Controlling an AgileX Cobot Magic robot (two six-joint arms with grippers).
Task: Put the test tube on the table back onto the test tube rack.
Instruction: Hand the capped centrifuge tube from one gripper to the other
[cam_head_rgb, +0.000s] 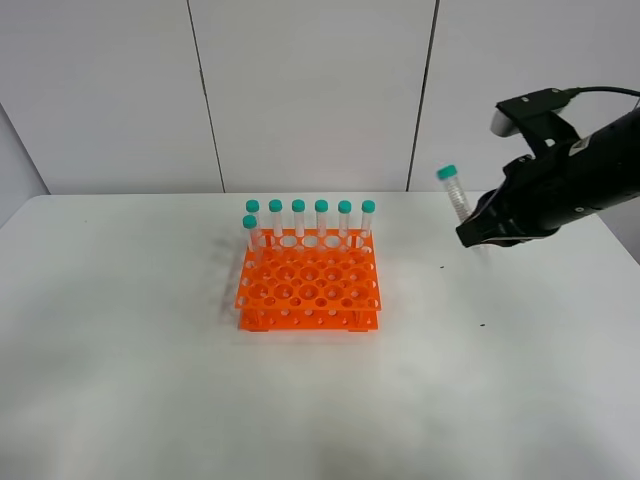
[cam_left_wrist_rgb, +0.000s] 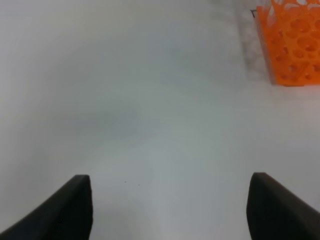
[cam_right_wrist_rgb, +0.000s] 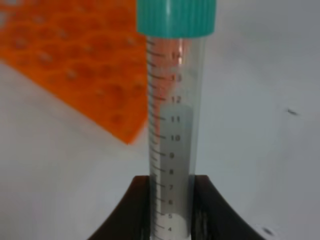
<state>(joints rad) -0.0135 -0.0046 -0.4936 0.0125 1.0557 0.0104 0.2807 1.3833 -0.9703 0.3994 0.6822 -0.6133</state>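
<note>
My right gripper (cam_head_rgb: 478, 232) is shut on the test tube (cam_head_rgb: 455, 194), a clear tube with a teal cap, held above the white table (cam_head_rgb: 150, 400) to the right of the rack, cap up and tilted slightly. In the right wrist view the tube (cam_right_wrist_rgb: 172, 125) stands between the two dark fingers (cam_right_wrist_rgb: 132, 210). The orange test tube rack (cam_head_rgb: 308, 285) stands mid-table with several identical teal-capped tubes (cam_head_rgb: 310, 215) in its back row. My left gripper (cam_left_wrist_rgb: 167, 210) is open and empty over bare table; the rack's corner (cam_left_wrist_rgb: 292, 45) shows in its view.
White wall panels (cam_head_rgb: 310, 90) rise behind the table's back edge. A few tiny dark specks (cam_head_rgb: 482, 324) lie on the tabletop right of the rack.
</note>
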